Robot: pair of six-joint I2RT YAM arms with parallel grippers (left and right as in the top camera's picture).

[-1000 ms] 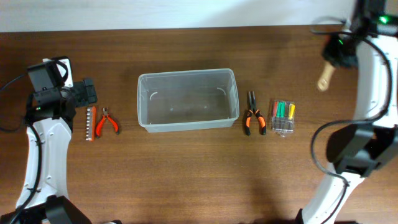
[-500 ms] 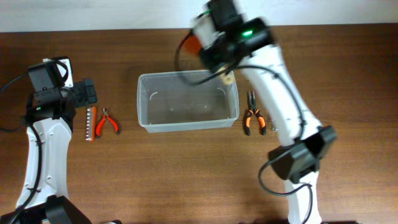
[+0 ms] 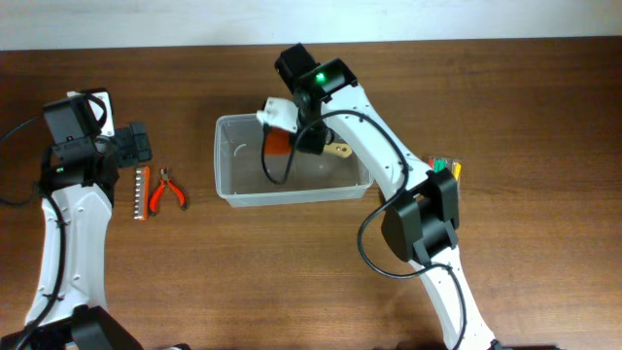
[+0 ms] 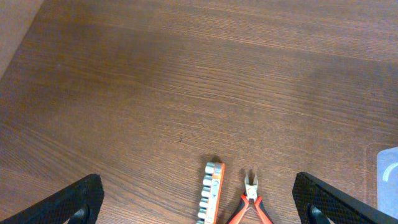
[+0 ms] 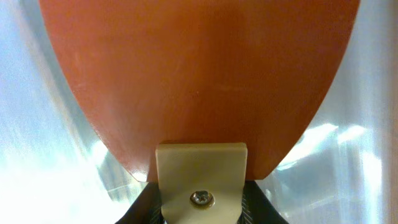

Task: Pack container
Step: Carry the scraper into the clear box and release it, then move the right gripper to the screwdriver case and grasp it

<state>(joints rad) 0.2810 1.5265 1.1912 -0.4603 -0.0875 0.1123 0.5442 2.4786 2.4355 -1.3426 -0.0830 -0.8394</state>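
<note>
Overhead, right pincer [image 3: 303, 144]: closed on an orange-bladed spatula [image 3: 277, 144], whose tan handle juts out to one side.
Overhead, container [image 3: 292, 197]: directly beneath the right pincer, resting on the table [image 3: 292, 282]. The spatula blade hangs inside its outline, and I cannot tell whether it touches the floor.
Overhead, container contents: nothing shows on the visible part of the floor. The arm hides some of it.
Overhead, left pincer [image 3: 136, 146]: well away from the container and holding nothing.
Overhead, red-handled cutters [image 3: 167, 190]: on the table close in front of the left pincer, beside a socket rail [image 3: 142, 192].
Overhead, screwdriver case [image 3: 445, 167]: beyond the container on the right arm's side, partly hidden by that arm.

Left wrist, left pincer [image 4: 196, 186]: fingers spread wide and empty.
Left wrist, socket rail [image 4: 211, 193]: between the fingers and slightly ahead, with the cutters [image 4: 249, 205] just beside it.
Left wrist, container [image 4: 388, 180]: one corner shows at the frame's edge, outside the pincer's reach line.

Right wrist, right pincer [image 5: 199, 214]: only dark finger roots show, and the orange blade [image 5: 199, 74] fills the view ahead of them.
Right wrist, container [image 5: 367, 162]: clear plastic shows behind and around the blade.

Progress: the first item looks about to be dropped in but is not yet released. The cutters, socket rail and screwdriver case remain unpacked, so most of the task is left.
</note>
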